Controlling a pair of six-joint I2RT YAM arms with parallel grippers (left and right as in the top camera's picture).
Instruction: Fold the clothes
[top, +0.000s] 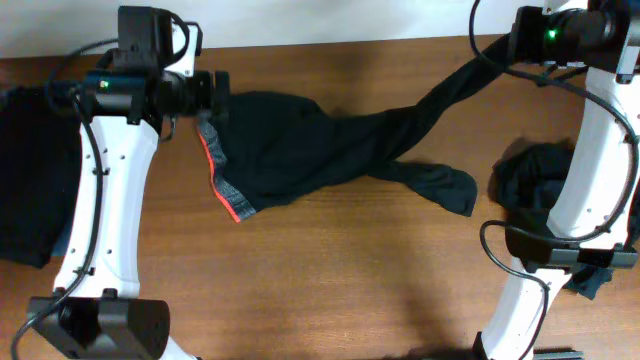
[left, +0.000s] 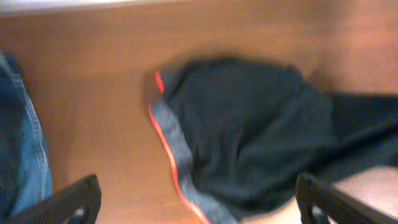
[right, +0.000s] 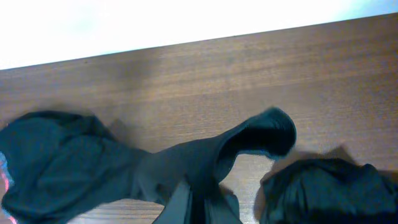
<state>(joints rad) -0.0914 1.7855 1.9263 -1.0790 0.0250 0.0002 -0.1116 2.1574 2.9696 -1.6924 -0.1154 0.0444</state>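
Right gripper (right: 196, 200) pinches trousers (top: 290, 140) (leg lifted) — left gripper (left: 198, 202) wide

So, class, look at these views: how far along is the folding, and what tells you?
Only the stack at the left looks folded so far: the black trousers lie spread and twisted across the table. In hand: the right gripper is shut on one leg, holding it up; the left gripper stands open over the waistband. Left: fold the trousers, then the dark pile at the right.
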